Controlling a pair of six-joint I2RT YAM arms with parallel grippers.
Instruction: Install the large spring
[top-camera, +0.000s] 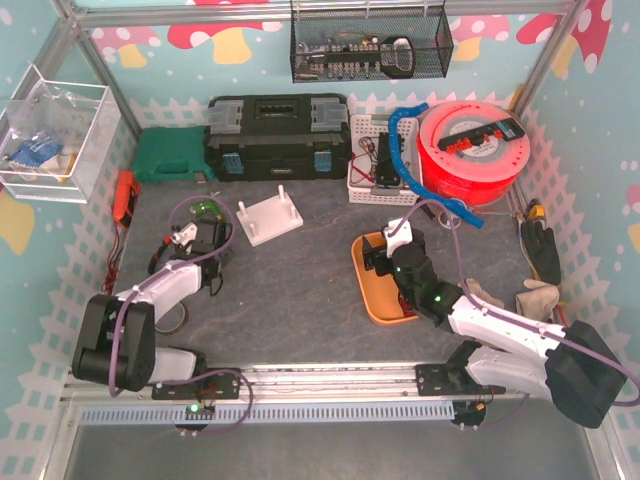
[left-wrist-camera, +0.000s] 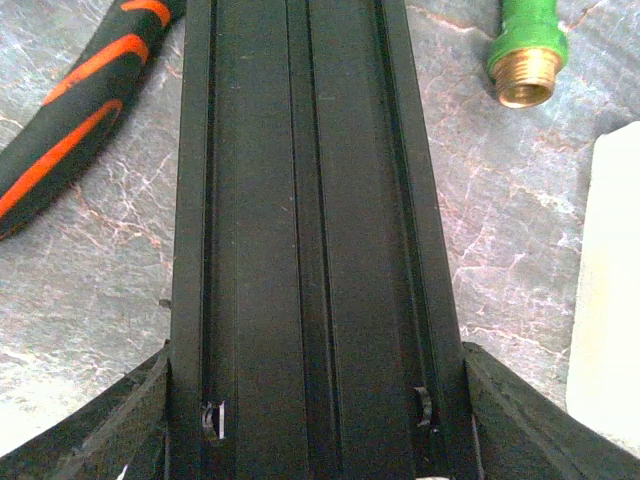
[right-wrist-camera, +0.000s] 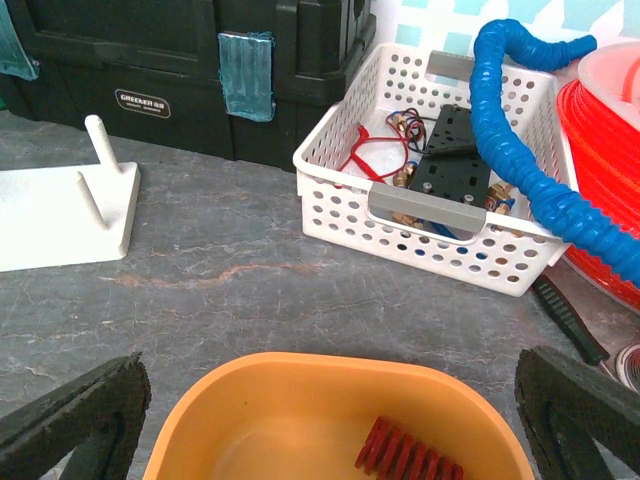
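A red coil spring (right-wrist-camera: 405, 455) lies in the orange tray (right-wrist-camera: 250, 390), near its right wall; it is partly hidden under the arm in the top view. My right gripper (right-wrist-camera: 330, 405) hangs open just above the tray (top-camera: 372, 292), one finger on each side and nothing between them. The white stand (top-camera: 270, 218) with four upright pegs (right-wrist-camera: 95, 165) sits left of the tray. My left gripper (left-wrist-camera: 318, 430) is shut on a long black grooved bar (left-wrist-camera: 310, 200), its pads (left-wrist-camera: 110, 420) pressed against both sides. In the top view the left gripper (top-camera: 205, 240) is at the table's left.
A black toolbox (top-camera: 278, 138), a white basket (right-wrist-camera: 440, 190) of parts, a blue hose (right-wrist-camera: 520, 130) and a red spool (top-camera: 475, 150) line the back. An orange-and-black handle (left-wrist-camera: 70, 130) and a green brass-tipped fitting (left-wrist-camera: 525, 55) lie near the bar. Gloves (top-camera: 535, 275) lie at the right.
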